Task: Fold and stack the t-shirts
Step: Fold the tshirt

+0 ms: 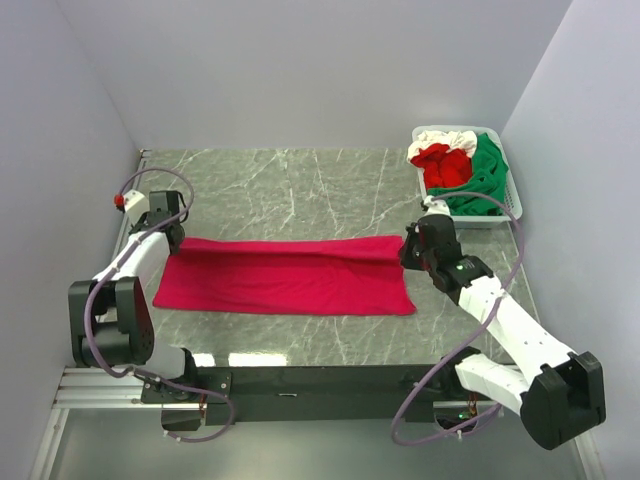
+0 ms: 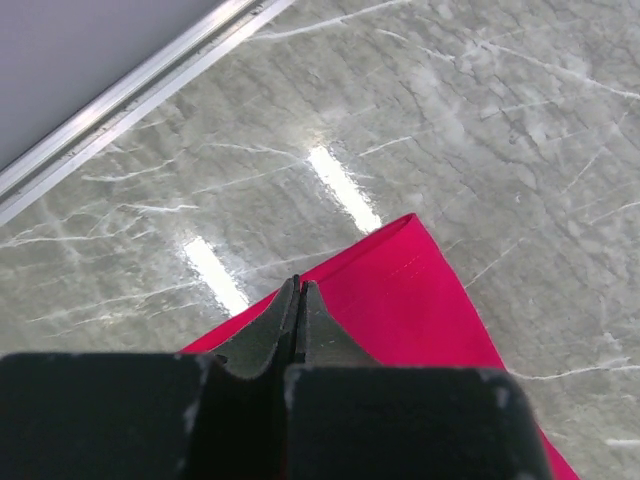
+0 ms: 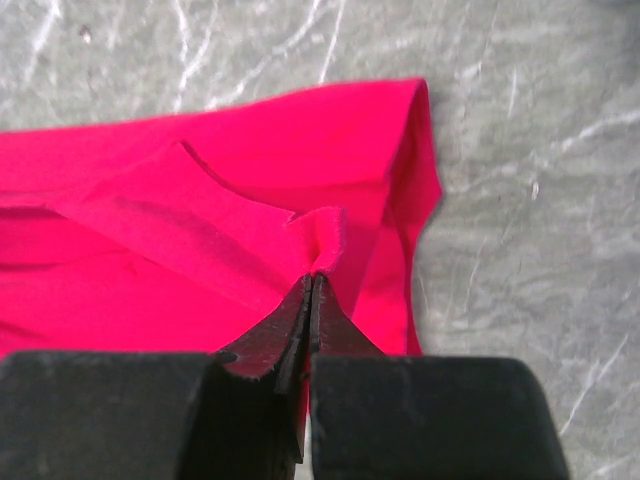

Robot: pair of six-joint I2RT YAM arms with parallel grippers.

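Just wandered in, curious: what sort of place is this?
Probably a robot test cell: left arm and right arm mounted at a marble-patterned table, plain walls boxing it in, a crimson t-shirt spread out, a white basket of shirts.

Walls: plain, pale grey-purple, on three sides.
Table: grey stone look with white lines.
Light: two bright stripes shining on the table.
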